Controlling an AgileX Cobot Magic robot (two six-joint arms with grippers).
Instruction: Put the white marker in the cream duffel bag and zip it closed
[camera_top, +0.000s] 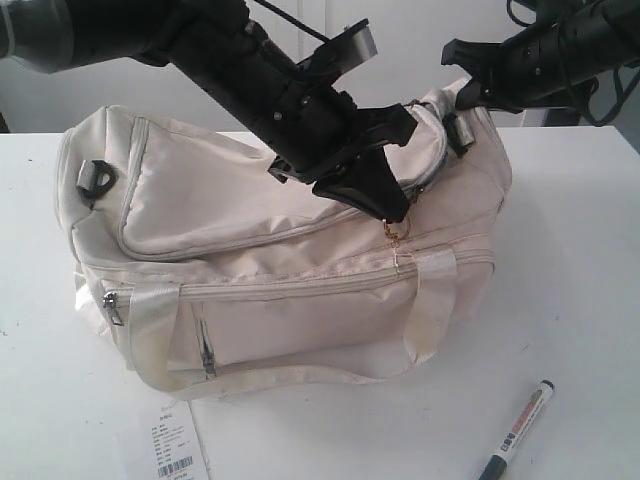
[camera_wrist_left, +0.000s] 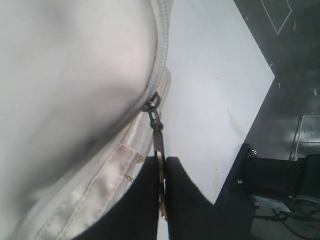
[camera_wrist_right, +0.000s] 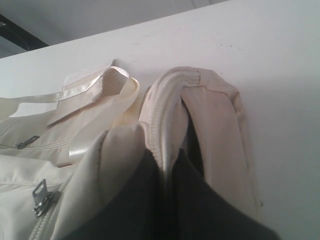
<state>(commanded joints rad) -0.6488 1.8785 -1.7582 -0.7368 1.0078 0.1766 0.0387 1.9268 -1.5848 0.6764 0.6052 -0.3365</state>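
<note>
The cream duffel bag (camera_top: 250, 200) lies on the white table, its top zip running along the upper edge. My left gripper (camera_top: 388, 208) reaches over the bag's top right and is shut on the gold ring zip pull (camera_wrist_left: 161, 175), with the slider (camera_wrist_left: 151, 104) just beyond the fingertips (camera_wrist_left: 145, 185). At the bag's right end, my right gripper (camera_top: 468, 92) is shut on a fold of the bag's fabric (camera_wrist_right: 167, 105) beside the zip. The white marker (camera_top: 518, 432) lies on the table in front of the bag, at the front right, apart from both grippers.
A printed paper tag (camera_top: 172, 452) lies on the table (camera_top: 580, 250) in front of the bag's left half. The bag's webbing handles (camera_top: 430, 300) hang down its front. In the left wrist view the table edge (camera_wrist_left: 260, 95) drops to a dark floor.
</note>
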